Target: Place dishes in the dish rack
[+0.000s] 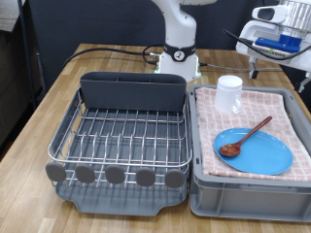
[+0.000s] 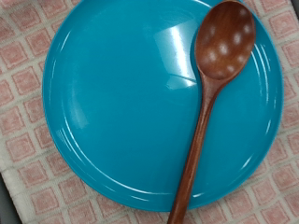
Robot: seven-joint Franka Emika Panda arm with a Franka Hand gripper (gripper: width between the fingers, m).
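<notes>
Pincer: you can see it standing open in the exterior view; the wrist camera looks straight down on the plate with no fingers in its picture. From that look you can judge it hangs above the plate.
Plate (image 2: pixel 121 103): bright blue, flat on the checked cloth (image 2: pixel 19 140), nothing gripping it. In the exterior view it lies toward the near right corner of the grey bin (image 1: pixel 243 189).
Spoon (image 2: pixel 210 103): reddish-brown wood, resting across the plate, bowl up on the plate's face and handle running out over the rim. It probably has to come off before the plate can be lifted cleanly.
Mug (image 1: pixel 229 93): white, standing at the bin's far left corner, well apart from the plate.
Dish rack (image 1: pixel 121 136): silver wire on a dark tray, just beside the bin's left wall on the wooden surface (image 1: pixel 29 116); no dish in it yet.
Cutlery holder (image 1: pixel 131 90): along the rack's far edge, nothing showing above its rim.
</notes>
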